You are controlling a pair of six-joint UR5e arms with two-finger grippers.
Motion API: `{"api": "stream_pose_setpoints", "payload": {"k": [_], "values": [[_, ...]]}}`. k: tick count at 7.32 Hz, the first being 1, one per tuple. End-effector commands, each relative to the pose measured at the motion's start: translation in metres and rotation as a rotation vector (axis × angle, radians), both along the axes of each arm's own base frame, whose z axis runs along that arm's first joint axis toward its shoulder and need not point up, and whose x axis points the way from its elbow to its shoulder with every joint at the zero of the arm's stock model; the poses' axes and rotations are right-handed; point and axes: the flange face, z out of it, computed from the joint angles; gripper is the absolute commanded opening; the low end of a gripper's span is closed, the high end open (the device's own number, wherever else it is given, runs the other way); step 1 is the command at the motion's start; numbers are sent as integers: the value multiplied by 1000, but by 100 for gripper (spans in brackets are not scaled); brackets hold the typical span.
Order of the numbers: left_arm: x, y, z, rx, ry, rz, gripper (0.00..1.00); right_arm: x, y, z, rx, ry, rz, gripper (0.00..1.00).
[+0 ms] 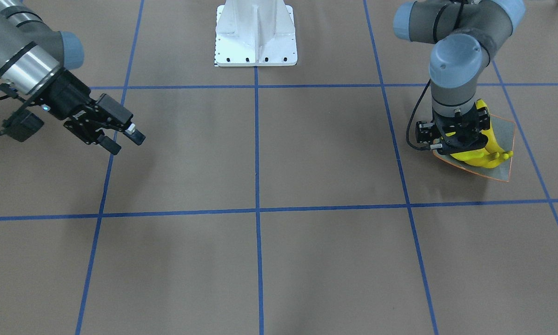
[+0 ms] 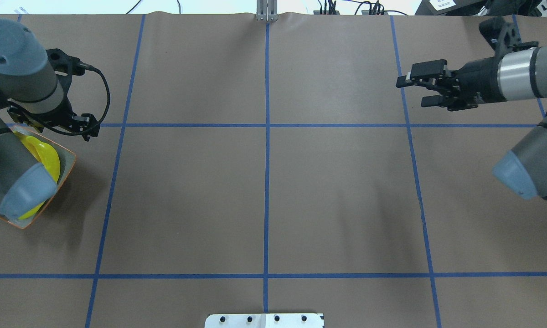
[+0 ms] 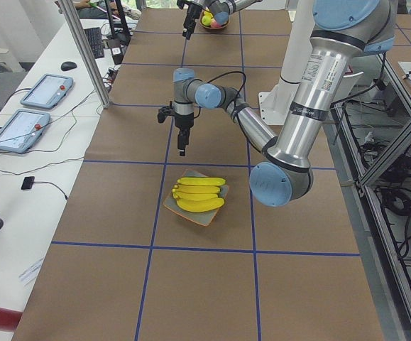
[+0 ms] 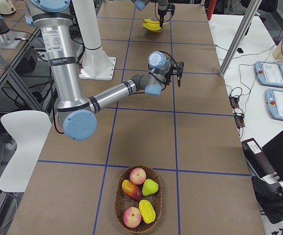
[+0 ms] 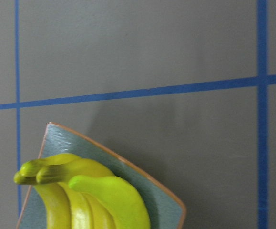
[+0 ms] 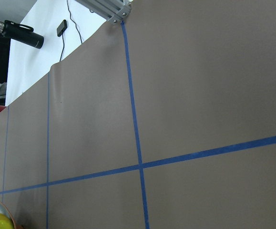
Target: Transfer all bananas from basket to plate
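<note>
Several yellow bananas (image 3: 199, 193) lie stacked on the grey, orange-rimmed plate (image 3: 184, 213) at my left end of the table. They also show in the front view (image 1: 474, 156), the overhead view (image 2: 45, 155) and the left wrist view (image 5: 95, 195). My left gripper (image 1: 465, 142) points down at a tilt, raised above the table just beyond the plate (image 1: 502, 135); it looks open and empty. My right gripper (image 2: 411, 93) is open and empty, held in the air over my right side. The basket (image 4: 119, 196) holds other fruit; I see no banana in it.
The basket at the table's right end holds apples, a pear and other fruit (image 4: 138, 198). The white robot base (image 1: 255, 35) stands at the middle of my edge. Blue tape lines cross the brown table. An aluminium post (image 3: 84, 53) stands at the operators' side.
</note>
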Motion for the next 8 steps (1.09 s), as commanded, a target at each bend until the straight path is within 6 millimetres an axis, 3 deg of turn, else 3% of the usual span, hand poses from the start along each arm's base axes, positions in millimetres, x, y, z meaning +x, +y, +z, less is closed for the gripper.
{"api": "stream_pose_setpoints", "payload": {"k": [1, 3, 4, 6, 7, 8], "values": [[-69, -19, -16, 64, 152, 76, 100, 93, -25, 40, -2, 139, -65, 100], [-131, -31, 7, 75, 195, 100, 100, 116, -39, 67, -17, 251, -104, 100], [-162, -37, 21, 84, 212, 107, 100, 145, -47, 83, -6, 327, -123, 100], [-228, -54, 77, 72, 229, 123, 100, 205, -54, 114, 46, 498, -197, 100], [-253, -63, 100, 64, 239, 117, 100, 230, -54, 127, 83, 578, -237, 100], [-262, -61, 127, 63, 236, 119, 100, 244, -49, 134, 114, 613, -276, 100]]}}
